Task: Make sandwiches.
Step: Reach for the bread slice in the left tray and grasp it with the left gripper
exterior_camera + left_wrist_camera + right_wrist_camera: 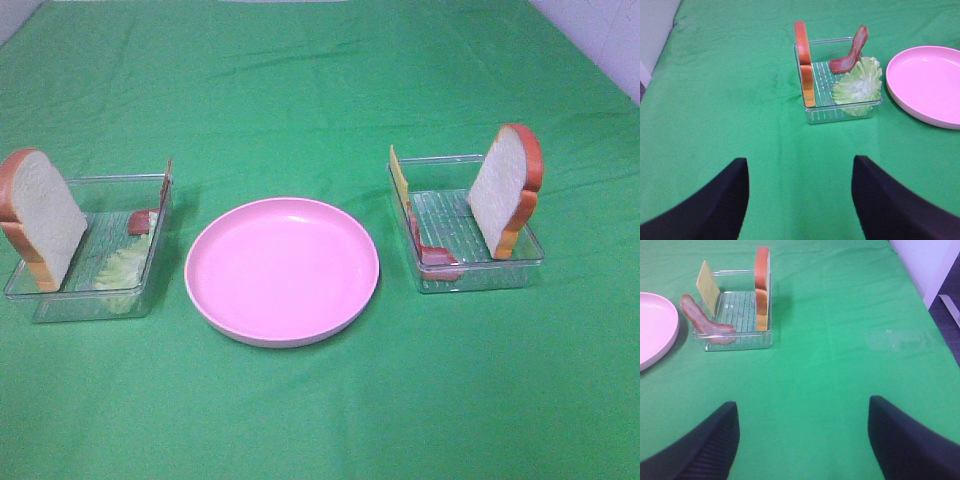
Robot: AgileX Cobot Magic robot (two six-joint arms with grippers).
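Observation:
No stacked sandwiches show; the parts sit in two clear trays. The left tray (60,300) holds an upright bread slice (40,215), lettuce (125,265) and a bacon strip (140,220). In the left wrist view these are the bread (804,62), lettuce (859,86) and bacon (852,51). The right tray (480,280) holds cheese (399,178), bacon (435,256) and an upright bread slice (505,188). My left gripper (800,200) is open and empty over the cloth, short of its tray. My right gripper (802,440) is open and empty too. Neither arm shows in the exterior view.
A round pink plate (282,270) with nothing on it lies between the trays, on a green cloth (320,90) that covers the table. A white wall edge (935,265) borders the right side.

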